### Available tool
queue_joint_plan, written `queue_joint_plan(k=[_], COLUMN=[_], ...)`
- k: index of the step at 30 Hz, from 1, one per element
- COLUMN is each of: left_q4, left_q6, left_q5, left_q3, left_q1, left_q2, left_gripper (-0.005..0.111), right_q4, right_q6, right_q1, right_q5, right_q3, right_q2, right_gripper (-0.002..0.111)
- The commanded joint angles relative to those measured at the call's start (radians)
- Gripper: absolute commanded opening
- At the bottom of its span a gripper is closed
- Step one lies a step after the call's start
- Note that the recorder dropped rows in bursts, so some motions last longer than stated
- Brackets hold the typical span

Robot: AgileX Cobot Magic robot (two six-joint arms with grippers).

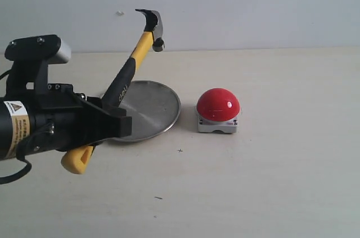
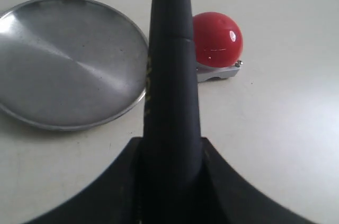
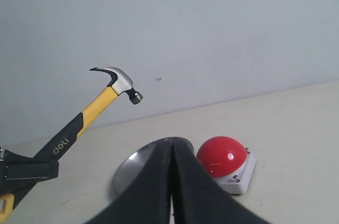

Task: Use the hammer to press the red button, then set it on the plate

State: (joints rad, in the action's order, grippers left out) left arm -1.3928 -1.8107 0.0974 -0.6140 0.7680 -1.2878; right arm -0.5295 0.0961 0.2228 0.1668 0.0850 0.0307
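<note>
Hammer (image 1: 135, 62), pinched by left gripper (image 1: 112, 115), pointed 1 o'clock; red button (image 1: 218, 104) lay 4 o'clock of its head; right gripper (image 3: 172, 181) jaws pressed together.

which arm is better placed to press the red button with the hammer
Left. The left gripper grips the hammer by its handle, head raised and leaning toward the red button. The right gripper is shut on nothing.
</note>
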Motion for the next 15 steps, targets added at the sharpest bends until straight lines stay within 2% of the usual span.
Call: queue_joint_plan(k=[1,5,10,15], left_q4=[-0.059,-0.202,-0.191,-0.204], left_q6=[-0.118,-0.314,-0.314,-0.314], left_q5=[0.154,0.234,0.310,0.292], left_q3=[-0.009,-0.011,-0.017,-0.017], left_q1=[0.107,0.178,0.268,0.327], left_q2=[0.021,0.021,0.018,0.018], left_gripper=[0.000,0.000,0.000,0.000], right_q4=[-0.054,-0.095,-0.095,-0.095], right_q6=[-0.019,-0.019,-0.019,-0.014], right_q1=[0.004,0.004,0.004,0.004], right_q5=[0.004,0.078,0.100,0.065], right_q3=[-0.009,-0.009,-0.009,-0.009], right_q2=[-0.008,-0.008,-0.008,-0.008], right_gripper=[0.000,0.000,0.000,0.000])
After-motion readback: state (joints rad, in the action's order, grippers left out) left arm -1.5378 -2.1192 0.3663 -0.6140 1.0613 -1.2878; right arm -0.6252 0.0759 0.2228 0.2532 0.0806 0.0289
